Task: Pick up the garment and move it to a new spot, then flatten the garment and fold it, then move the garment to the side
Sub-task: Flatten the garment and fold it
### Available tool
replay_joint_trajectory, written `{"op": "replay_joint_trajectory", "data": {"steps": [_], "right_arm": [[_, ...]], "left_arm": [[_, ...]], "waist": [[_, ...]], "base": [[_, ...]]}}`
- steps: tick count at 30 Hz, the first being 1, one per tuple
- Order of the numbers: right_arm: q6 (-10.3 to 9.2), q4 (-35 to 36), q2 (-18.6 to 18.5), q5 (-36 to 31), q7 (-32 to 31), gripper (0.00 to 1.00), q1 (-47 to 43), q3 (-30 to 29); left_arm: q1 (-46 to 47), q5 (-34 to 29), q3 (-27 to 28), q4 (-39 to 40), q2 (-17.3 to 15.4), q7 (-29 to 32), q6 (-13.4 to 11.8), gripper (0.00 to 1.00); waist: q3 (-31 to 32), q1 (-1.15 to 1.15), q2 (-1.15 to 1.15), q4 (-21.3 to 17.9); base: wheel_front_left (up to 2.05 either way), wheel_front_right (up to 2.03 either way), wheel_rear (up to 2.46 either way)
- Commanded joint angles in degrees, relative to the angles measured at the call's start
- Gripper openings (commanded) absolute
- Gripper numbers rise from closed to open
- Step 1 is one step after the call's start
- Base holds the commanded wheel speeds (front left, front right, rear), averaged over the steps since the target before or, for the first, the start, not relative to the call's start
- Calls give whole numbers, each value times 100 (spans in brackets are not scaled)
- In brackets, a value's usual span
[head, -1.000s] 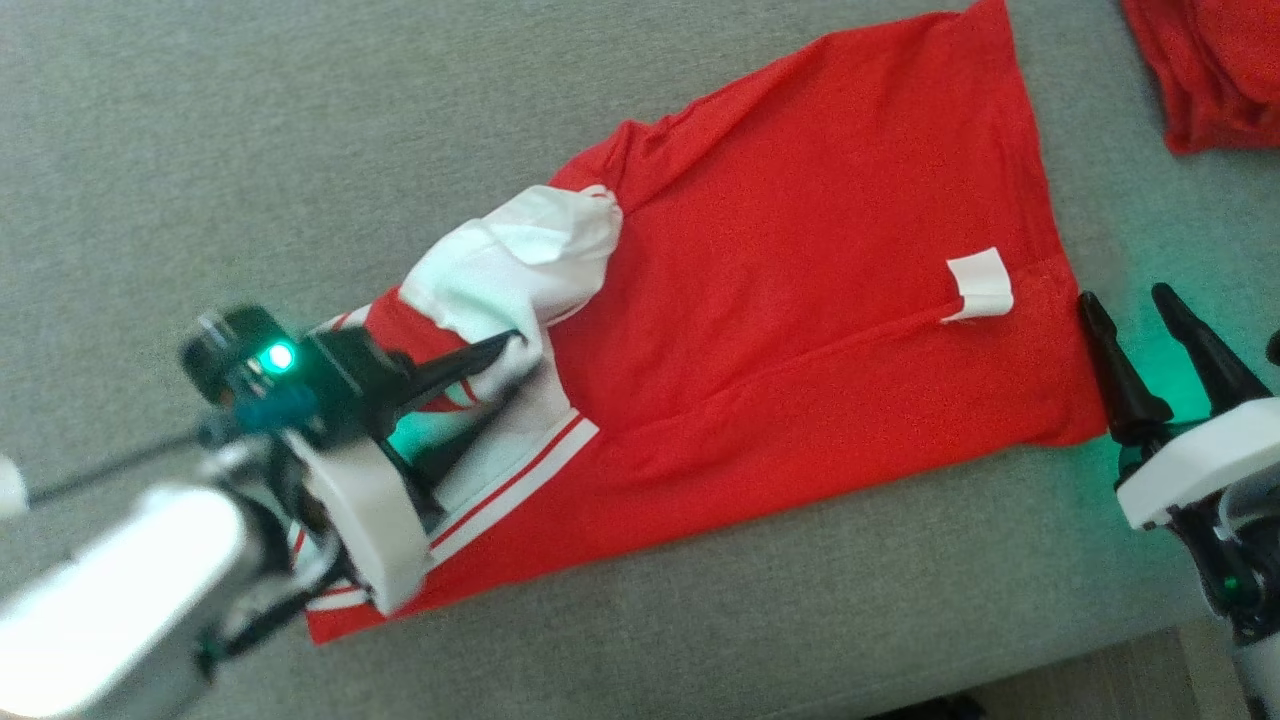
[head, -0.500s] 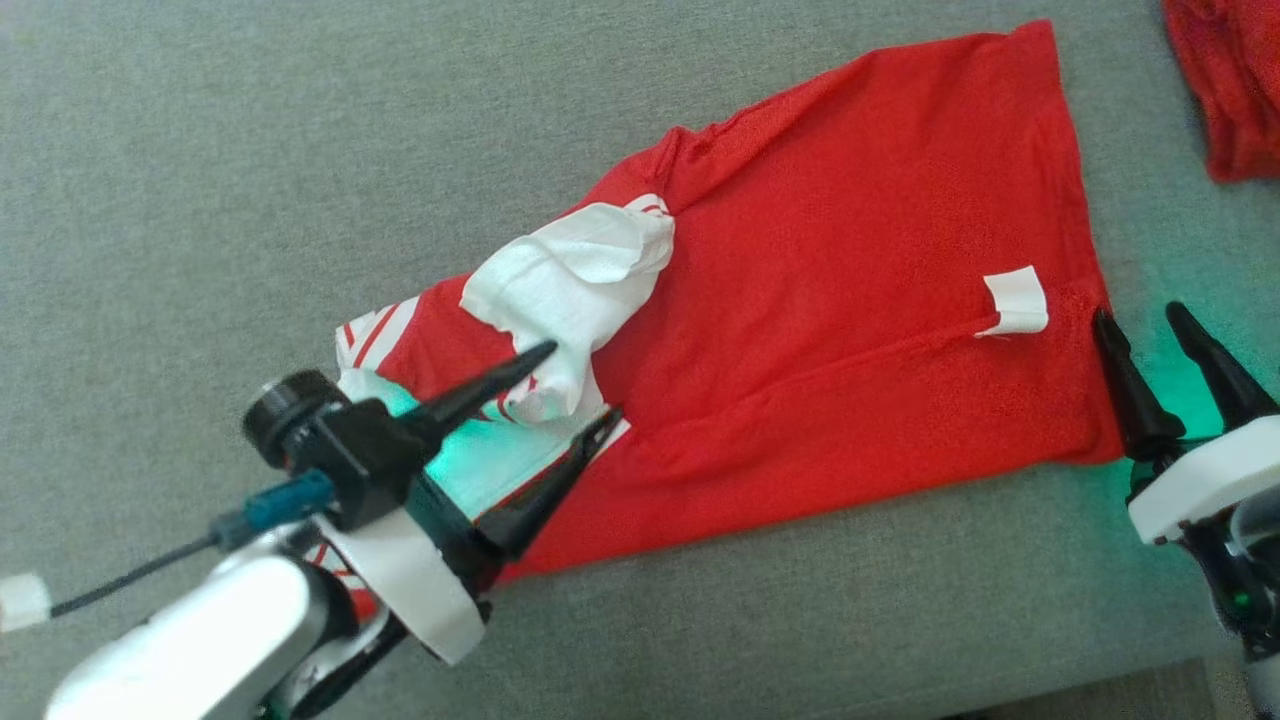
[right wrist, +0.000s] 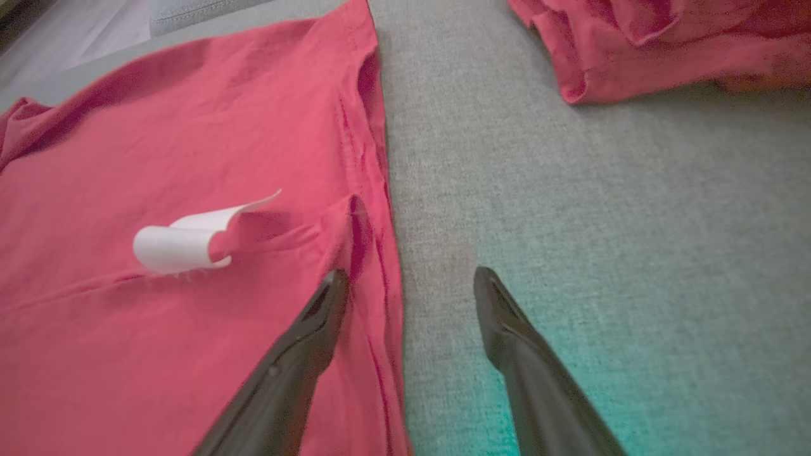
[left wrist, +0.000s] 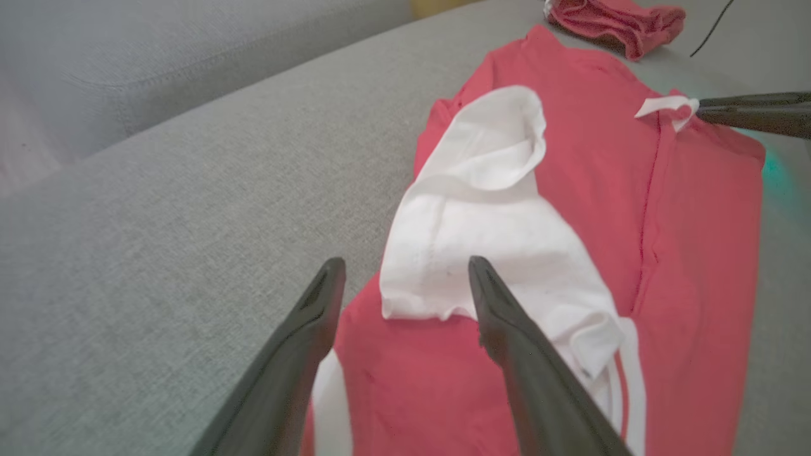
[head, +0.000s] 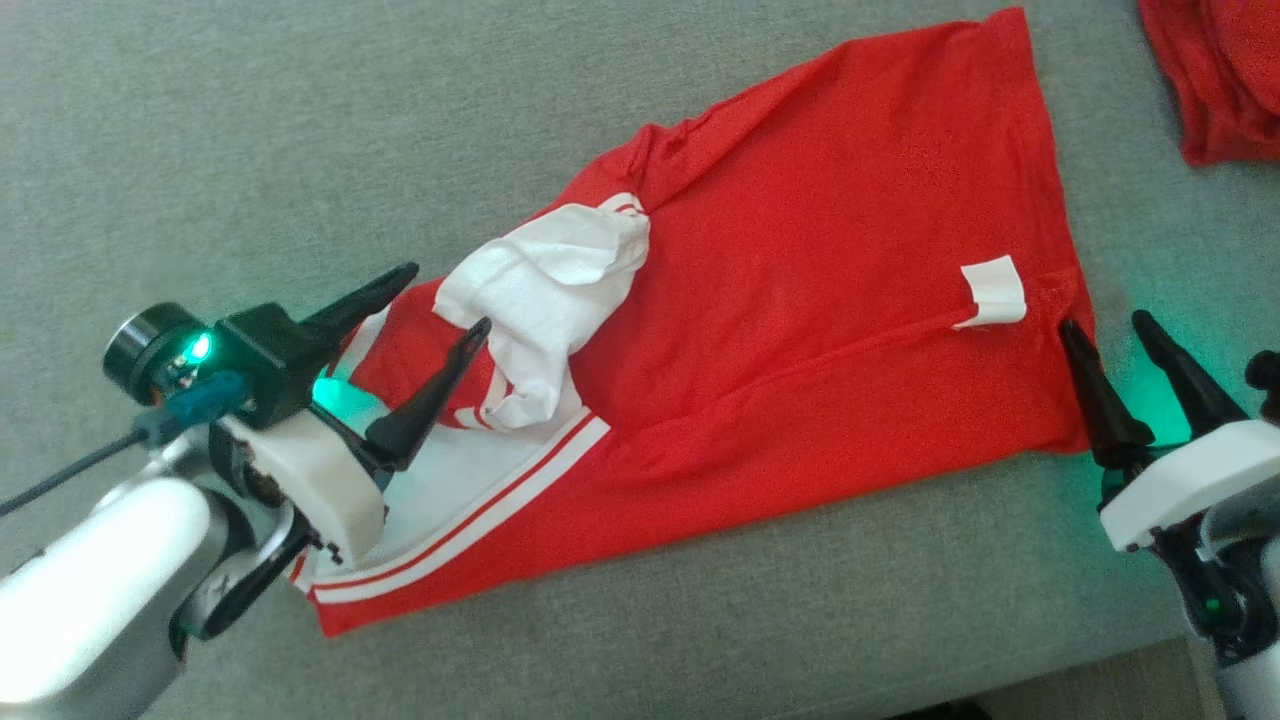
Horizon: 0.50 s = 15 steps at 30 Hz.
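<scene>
- Letting go of the white sleeve [head: 540,290], the left end effector [head: 448,295] now has its fingers apart.
- Red garment [head: 830,250] lies spread on the grey sofa [head: 200,120].
- At its right edge sits the right end effector [head: 1104,320], fingers apart.

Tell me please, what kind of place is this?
Probably a living room: the red garment lies on a grey upholstered sofa seat, a back cushion rises beyond it, and another red cloth lies nearby.
</scene>
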<state>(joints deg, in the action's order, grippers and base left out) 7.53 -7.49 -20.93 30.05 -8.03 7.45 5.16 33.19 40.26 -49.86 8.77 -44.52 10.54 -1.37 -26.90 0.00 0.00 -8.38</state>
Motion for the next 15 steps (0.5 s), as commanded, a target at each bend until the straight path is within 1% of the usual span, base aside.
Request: {"op": "replay_joint_trajectory", "data": {"steps": [1, 6, 7, 9, 10, 12, 15], "right_arm": [[-4, 126, -107, 21, 58, 100, -38, 73], [-4, 36, -100, 68, 133, 100, -9, 127], [-4, 17, -104, 76, 148, 100, -10, 126], [-4, -16, -115, 91, 177, 100, -16, 124], [-4, -33, -120, 97, 187, 100, -20, 121], [-4, -63, -127, 105, 200, 100, -29, 117], [-4, -98, -137, 112, 212, 100, -43, 103]], "left_arm": [[263, -55, 244, 73, -166, 18, 28, 100], [412, -164, 131, -342, -11, -56, 197, 100], [434, -189, 106, -366, 10, -77, 233, 76], [467, -241, 66, -388, 32, -107, 282, 10], [475, -262, 40, -388, 31, -104, 305, 0], [484, -299, -3, -364, 19, -103, 347, 0], [510, -390, -33, -273, -3, -120, 342, 0]], "waist": [[-24, 0, 0, -34], [-73, 0, 0, -117], [-74, 0, 0, -125], [-69, 0, 0, -131], [-60, 0, 0, -130], [-34, 0, 0, -122], [19, 0, 0, -91]], "base": [[0, 0, 0], [0, 0, 0], [0, 0, 0], [0, 0, 0], [0, 0, 0], [0, 0, 0], [0, 0, 0]]}}
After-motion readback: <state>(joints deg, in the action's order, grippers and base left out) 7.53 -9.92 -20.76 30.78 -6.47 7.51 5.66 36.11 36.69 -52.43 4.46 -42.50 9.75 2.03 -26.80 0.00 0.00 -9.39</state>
